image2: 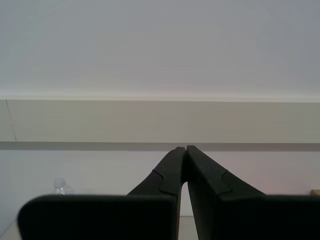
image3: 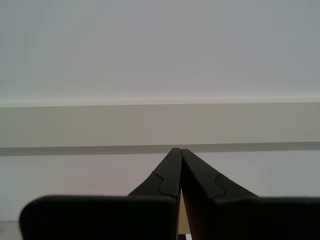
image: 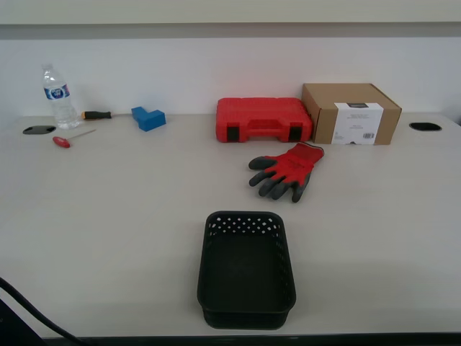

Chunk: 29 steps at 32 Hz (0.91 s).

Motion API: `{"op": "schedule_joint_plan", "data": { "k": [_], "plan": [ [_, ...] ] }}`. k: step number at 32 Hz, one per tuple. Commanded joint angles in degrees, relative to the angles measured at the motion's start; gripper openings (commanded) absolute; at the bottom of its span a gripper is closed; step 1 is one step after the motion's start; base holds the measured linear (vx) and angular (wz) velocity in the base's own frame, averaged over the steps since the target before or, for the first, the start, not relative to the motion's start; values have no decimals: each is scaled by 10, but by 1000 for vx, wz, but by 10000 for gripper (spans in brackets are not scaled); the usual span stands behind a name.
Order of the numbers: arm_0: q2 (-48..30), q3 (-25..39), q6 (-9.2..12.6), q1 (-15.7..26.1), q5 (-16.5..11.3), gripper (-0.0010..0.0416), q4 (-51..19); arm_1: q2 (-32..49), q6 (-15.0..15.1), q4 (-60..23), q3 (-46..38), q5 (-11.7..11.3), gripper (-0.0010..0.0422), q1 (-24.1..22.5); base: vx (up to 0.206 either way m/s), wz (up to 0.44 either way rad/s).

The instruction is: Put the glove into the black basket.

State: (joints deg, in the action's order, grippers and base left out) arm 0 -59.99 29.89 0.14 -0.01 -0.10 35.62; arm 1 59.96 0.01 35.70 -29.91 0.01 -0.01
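The red glove with dark grey fingertips lies flat on the table, in front of the red tool case, right of centre in the exterior view. The black basket stands empty near the table's front edge, in front of the glove. Neither gripper shows in the exterior view. My first gripper is shut and empty, pointing at the wall. My second gripper is shut and empty, also pointing at the wall. The glove and basket are out of both wrist views.
A red tool case and a cardboard box stand at the back. A water bottle, two screwdrivers and a blue block lie at the back on the exterior view's left. A dark cable crosses the near corner.
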Motion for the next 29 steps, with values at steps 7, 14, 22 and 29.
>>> {"op": "schedule_joint_plan", "data": {
  "k": [7, 14, 22, 29],
  "plan": [
    [0, 1, -1, 0, 0, 1, -1, 0, 0, -2, -1, -2, 0, 0, 0, 0],
    [0, 1, -1, 0, 0, 1, -1, 0, 0, -2, -1, -2, 0, 0, 0, 0],
    [0, 1, -1, 0, 0, 1, -1, 0, 0, -2, -1, -2, 0, 0, 0, 0],
    [0, 1, -1, 0, 0, 1, -1, 0, 0, -2, -1, -2, 0, 0, 0, 0]
  ]
}}
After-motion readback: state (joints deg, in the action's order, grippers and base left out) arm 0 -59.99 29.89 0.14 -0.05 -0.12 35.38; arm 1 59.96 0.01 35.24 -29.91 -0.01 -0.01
